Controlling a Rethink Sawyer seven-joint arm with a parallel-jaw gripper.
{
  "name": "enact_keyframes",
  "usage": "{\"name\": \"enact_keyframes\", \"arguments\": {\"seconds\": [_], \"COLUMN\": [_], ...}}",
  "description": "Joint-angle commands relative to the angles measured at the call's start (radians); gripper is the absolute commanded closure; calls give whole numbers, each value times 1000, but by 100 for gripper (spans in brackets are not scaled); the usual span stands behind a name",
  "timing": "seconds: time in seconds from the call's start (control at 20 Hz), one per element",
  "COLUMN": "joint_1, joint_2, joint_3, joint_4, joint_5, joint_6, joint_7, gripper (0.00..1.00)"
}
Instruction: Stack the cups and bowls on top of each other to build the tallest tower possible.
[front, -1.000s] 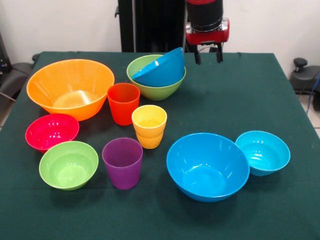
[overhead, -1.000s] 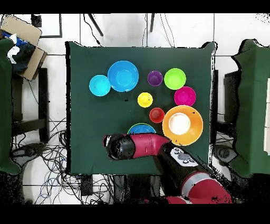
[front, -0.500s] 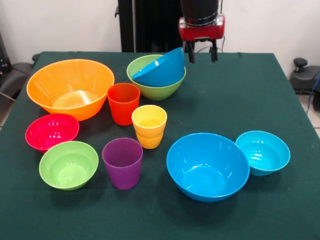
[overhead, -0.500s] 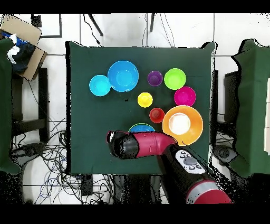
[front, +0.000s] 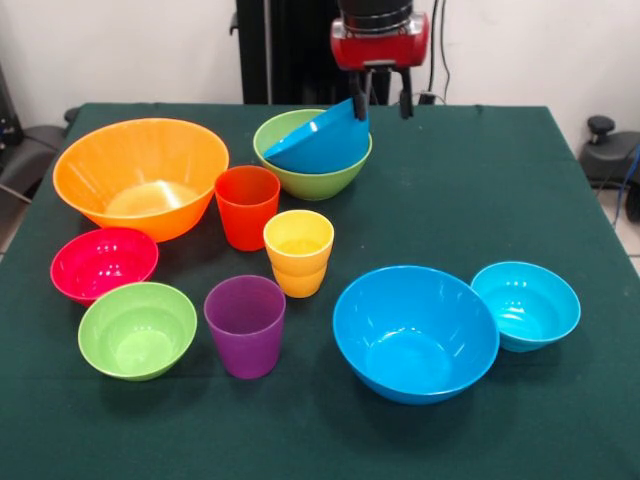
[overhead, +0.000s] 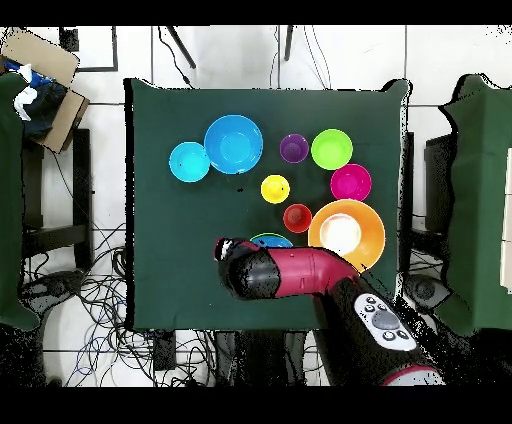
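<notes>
Tool (front: 382, 96) above the back of the counter (front: 480, 190), now displaced sideways from its position half a second ago: it has travelled toward the tilted blue bowl (front: 322, 140) and also risen slightly, so that one finger (front: 359, 92) hangs directly over that bowl's raised rim while the other stands just clear of it on the open side. The two fingers are spread apart with nothing between them. Judged from this shift, the arm is lining up to take the blue bowl by its high edge, probably to seat it flat or carry it off; no grasp has been made yet.

The blue bowl rests askew inside the medium green bowl (front: 300, 178), below and to the left of the tool; this pair is the only nested pile so far. All other pieces stand singly and well away from the tool: the big orange bowl (front: 140, 176), red cup (front: 247, 205), yellow cup (front: 298, 251), purple cup (front: 245, 325), pink bowl (front: 103, 263), small green bowl (front: 137, 329), second large blue bowl (front: 415, 332) and small light-blue bowl (front: 526, 304).

Overhead, the red arm (overhead: 300, 274) reaches in low across the counter's edge, its wrist bent downward so the tool points straight at the counter
</notes>
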Motion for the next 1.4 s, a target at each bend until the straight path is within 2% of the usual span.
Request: {"name": "enact_keyframes", "arguments": {"seconds": [0.05, 0.2, 0.7, 0.9, 1.1, 1.4], "joint_1": [-22, -44, -133, -146, -134, -132], "joint_2": [-52, -121, -250, -208, -166, -143], "joint_3": [82, 107, 160, 153, 108, 65], "joint_4": [53, 96, 211, 196, 160, 139], "joint_5": [15, 43, 71, 27, -50, -138], "joint_6": [141, 178, 219, 201, 186, 163], "joint_7": [-26, -35, -67, -65, -67, -56], "gripper": [0, 0, 0, 0, 0, 0]}}
